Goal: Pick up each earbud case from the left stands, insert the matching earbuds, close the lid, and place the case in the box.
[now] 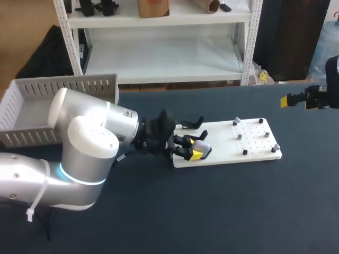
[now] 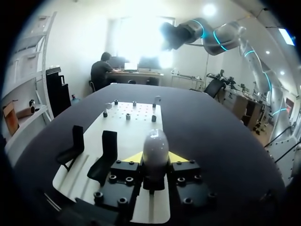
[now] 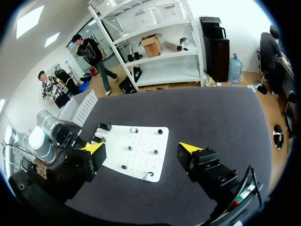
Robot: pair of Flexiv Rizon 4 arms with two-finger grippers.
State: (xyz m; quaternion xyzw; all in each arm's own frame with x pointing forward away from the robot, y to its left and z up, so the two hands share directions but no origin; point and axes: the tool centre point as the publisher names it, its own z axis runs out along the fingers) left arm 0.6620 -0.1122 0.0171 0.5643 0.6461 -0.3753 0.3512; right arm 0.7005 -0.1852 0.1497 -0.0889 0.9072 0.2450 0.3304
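A rounded grey earbud case point(image 2: 155, 141) sits upright between the yellow tips of my left gripper point(image 2: 156, 158), which is shut on it from both sides. In the head view the case point(image 1: 202, 144) and the left gripper point(image 1: 195, 152) are over the left end of the white board point(image 1: 228, 138). Two black stands point(image 2: 109, 147) beside the gripper hold nothing. Small pegs and two pale earbud-like pieces point(image 1: 237, 121) occupy the board's right half. My right gripper point(image 1: 306, 100) hangs open above the table's far right, well away from the board point(image 3: 141, 155).
A grey slatted box point(image 1: 58, 92) stands at the back left of the table, behind my left arm point(image 1: 85, 143). Dark tabletop lies bare in front of the board and to its right.
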